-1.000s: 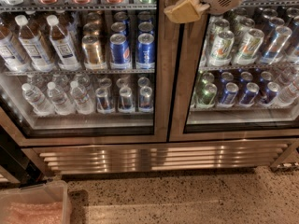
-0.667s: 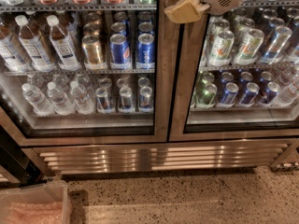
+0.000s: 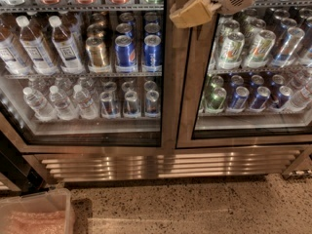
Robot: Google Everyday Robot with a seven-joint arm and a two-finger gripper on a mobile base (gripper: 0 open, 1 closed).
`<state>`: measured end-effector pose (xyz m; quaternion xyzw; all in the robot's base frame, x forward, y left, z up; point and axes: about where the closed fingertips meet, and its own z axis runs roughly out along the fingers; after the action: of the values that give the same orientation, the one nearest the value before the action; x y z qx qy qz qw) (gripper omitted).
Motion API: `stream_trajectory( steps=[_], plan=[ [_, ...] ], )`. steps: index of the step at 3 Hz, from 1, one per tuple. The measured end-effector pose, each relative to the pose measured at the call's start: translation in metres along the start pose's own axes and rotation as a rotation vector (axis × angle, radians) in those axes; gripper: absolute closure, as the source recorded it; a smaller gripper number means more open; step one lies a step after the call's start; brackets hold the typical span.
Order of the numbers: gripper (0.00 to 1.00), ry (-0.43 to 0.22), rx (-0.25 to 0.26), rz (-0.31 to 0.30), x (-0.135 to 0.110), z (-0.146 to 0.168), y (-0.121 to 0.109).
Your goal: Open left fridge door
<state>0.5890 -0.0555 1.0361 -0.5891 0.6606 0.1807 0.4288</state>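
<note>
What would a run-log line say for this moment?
left fridge door: shut | gripper: high, before the seam between doors | contact: unclear

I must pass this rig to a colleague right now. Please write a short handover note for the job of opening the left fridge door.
Gripper: at the top of the view, in front of the steel frame where the two doors meet. Whether it touches the frame cannot be told.
Left fridge door: shut, in line with the right door, above the ribbed grille.
Done: the gripper is up near the left door's right edge; nothing more.
Left: take hold at that edge and pull the door open. No separate handle shows in this view, so probably grip the frame itself.
</note>
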Motion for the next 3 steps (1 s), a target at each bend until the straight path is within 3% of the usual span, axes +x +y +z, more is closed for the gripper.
stream_trajectory(
  steps=[2,3],
  plan=[
    [1.0,-0.052,0.093,-0.031,-0.008,-0.017,0.032],
    [1.0,-0.052,0.093,-0.031,-0.009,-0.019,0.036]
  ],
)
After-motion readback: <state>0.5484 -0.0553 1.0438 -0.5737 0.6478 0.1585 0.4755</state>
